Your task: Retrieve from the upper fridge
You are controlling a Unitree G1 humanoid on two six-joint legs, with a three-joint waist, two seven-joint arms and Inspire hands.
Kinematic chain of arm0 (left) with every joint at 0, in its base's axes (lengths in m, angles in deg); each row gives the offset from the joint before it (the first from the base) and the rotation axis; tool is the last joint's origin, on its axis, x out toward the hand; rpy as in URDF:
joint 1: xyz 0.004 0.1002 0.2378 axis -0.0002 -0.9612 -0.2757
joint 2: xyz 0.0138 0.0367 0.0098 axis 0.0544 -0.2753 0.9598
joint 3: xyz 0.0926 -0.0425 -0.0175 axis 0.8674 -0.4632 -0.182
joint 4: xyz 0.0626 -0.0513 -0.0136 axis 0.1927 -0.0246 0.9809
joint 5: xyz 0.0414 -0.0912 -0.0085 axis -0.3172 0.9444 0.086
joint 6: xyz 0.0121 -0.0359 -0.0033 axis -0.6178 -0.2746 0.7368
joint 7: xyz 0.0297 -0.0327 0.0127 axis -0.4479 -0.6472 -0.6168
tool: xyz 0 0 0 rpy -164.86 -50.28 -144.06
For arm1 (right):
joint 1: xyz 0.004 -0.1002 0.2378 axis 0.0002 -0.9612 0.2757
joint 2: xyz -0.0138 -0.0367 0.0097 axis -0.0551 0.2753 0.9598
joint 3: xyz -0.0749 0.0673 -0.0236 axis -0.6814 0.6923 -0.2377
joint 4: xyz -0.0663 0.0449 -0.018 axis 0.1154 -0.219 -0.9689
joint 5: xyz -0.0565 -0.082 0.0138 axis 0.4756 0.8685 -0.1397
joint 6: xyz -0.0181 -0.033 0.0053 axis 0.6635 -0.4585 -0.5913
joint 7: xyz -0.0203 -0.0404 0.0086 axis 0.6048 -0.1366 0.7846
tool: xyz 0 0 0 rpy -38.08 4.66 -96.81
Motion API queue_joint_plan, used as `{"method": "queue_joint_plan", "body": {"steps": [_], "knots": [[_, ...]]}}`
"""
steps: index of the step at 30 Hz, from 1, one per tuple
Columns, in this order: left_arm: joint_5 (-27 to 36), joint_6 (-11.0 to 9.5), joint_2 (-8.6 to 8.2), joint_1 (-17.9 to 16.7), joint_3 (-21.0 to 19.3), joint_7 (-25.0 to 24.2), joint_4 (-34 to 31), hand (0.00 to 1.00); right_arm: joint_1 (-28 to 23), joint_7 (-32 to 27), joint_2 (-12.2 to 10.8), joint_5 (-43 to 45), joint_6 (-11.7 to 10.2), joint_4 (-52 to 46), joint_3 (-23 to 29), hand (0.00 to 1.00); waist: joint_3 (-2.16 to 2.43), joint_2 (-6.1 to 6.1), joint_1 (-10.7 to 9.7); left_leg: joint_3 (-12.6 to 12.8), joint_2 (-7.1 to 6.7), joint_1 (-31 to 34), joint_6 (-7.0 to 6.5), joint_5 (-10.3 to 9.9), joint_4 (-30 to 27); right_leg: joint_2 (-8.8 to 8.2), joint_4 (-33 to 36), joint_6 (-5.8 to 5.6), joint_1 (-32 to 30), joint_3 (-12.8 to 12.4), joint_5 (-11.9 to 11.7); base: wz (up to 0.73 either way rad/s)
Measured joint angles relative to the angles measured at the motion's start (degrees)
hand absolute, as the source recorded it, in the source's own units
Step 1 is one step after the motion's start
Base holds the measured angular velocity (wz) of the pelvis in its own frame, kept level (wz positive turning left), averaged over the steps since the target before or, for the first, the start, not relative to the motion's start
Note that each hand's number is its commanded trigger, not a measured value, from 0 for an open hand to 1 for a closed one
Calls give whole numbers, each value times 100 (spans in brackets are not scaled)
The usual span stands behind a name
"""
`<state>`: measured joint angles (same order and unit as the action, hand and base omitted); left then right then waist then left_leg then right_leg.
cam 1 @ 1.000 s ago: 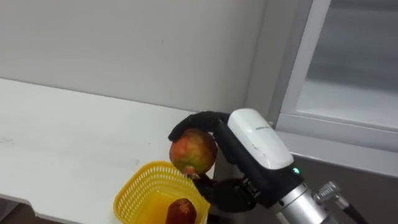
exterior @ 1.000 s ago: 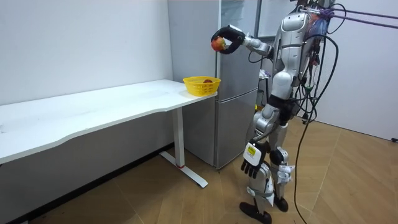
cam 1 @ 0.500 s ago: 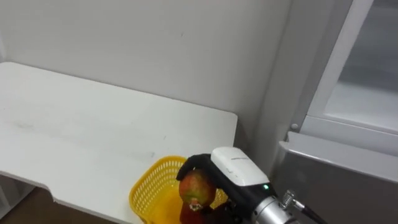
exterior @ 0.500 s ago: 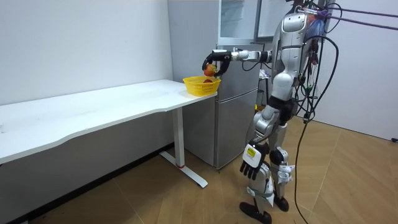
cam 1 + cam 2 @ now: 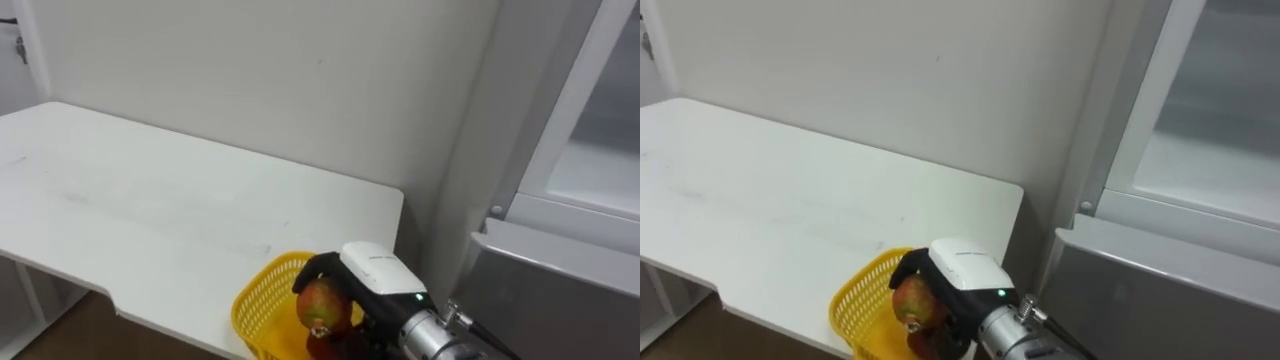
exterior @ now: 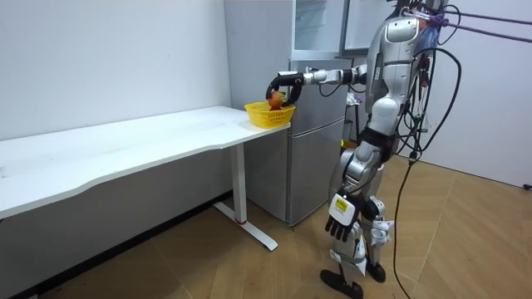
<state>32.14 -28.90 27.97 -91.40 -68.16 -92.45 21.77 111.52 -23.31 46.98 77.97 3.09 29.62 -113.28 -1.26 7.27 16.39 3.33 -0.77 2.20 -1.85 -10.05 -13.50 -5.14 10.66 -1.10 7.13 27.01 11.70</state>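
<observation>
A red, green and yellow fruit point(image 5: 322, 303) point(image 5: 909, 299) sits in my right hand point(image 5: 376, 271) point(image 5: 960, 266), whose dark fingers curl round it. The hand holds it just over the inside of a yellow mesh basket point(image 5: 261, 291) point(image 5: 854, 291) at the table's near right corner. A dark red fruit point(image 5: 322, 346) lies in the basket beneath it. In the room view I stand in front of the fridge point(image 6: 317, 141), with my right arm stretched out to the basket point(image 6: 270, 117) and the fruit point(image 6: 274, 98). My left hand point(image 6: 337, 223) hangs by my thigh with relaxed fingers.
The white table point(image 5: 150, 200) runs off to the left along a pale wall. Right of the basket stands the grey fridge point(image 5: 545, 295), its upper compartment point(image 5: 610, 150) open above the shut lower door. The upper door point(image 6: 319, 23) stands open.
My right hand has come down with the fruit from well above the basket to just inside its rim. The eye view has shifted, showing more of the table.
</observation>
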Motion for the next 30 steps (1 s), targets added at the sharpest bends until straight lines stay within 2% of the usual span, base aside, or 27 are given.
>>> {"method": "queue_joint_plan", "body": {"steps": [1,2,3,4,10,30], "knots": [[0,0,1,0,0,-8,0,0,3,-14,0,3,-1,17,0,100,0,2,-3,-20,-3,21,-1,-3,-22,-1,1,0,-2,-1,0,10],[-1,0,4,-9,0,-24,0,0,15,-30,-4,1,-6,82,0,93,-1,3,15,-28,-6,26,-2,-2,-37,1,4,0,-3,-6,0,5],[-3,1,13,-6,-1,-75,0,0,16,-27,-8,2,-1,166,-6,7,-1,3,58,-32,-7,38,-3,-3,-60,6,6,0,-3,-6,0,0],[-4,2,17,1,-2,-103,0,0,18,-27,-7,6,2,213,-5,0,-1,3,82,-36,-6,56,-6,-7,-83,7,6,0,-11,-8,0,3],[2,29,22,-40,0,-123,0,0,14,160,-1,55,92,673,-10,0,-5,-2,148,-66,-7,232,-36,-40,-260,4,34,5,-102,-23,-3,4],[45,85,42,-78,0,-116,-200,0,20,141,1,53,97,692,-9,0,-4,-5,149,-28,-7,181,-39,-37,-225,18,99,3,-124,-144,-2,-1]]}}
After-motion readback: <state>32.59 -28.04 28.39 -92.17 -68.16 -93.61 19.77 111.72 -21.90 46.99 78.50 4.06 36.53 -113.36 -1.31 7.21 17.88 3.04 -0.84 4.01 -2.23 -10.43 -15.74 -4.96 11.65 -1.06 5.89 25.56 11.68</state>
